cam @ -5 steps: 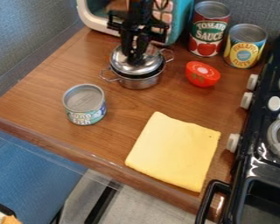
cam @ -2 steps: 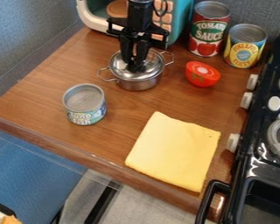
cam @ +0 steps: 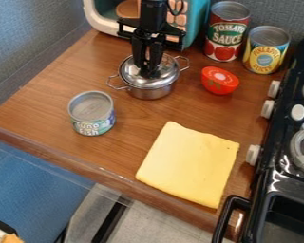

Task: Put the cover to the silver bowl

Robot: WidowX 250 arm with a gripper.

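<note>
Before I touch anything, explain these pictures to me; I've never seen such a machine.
The machine is a black robot arm. Every picture comes from one fixed camera, looking down at a slant on a wooden counter. The arm's pincer is at the shiny lid on the silver bowl; whether it grips the lid, I cannot tell. Around them are a low can, a tall red can, a yellow-and-blue can, a red tomato half and a yellow cloth. A black stove stands at the picture's right.

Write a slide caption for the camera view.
Black tool above a lidded silver pot, between a tuna can and half a tomato.
</note>
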